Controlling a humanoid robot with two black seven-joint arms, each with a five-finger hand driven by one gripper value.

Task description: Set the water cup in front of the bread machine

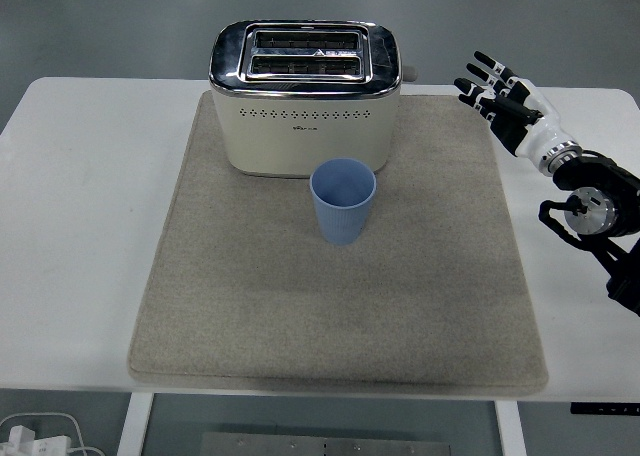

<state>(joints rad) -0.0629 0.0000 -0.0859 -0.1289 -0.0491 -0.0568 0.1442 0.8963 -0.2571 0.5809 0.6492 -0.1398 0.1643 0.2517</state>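
Note:
A light blue ribbed cup (343, 201) stands upright on the beige mat (340, 306), just in front of the cream and chrome toaster (305, 98) and slightly right of its middle. Nothing touches the cup. My right hand (495, 93) hovers at the mat's far right corner, well away from the cup, with its fingers spread and holding nothing. Its black forearm (590, 201) comes in from the right edge. The left arm is out of view.
The mat covers most of the white table (80, 226). The toaster's lever knob (408, 73) sticks out on its right side. A white power strip with cables (30, 438) lies on the floor at the bottom left.

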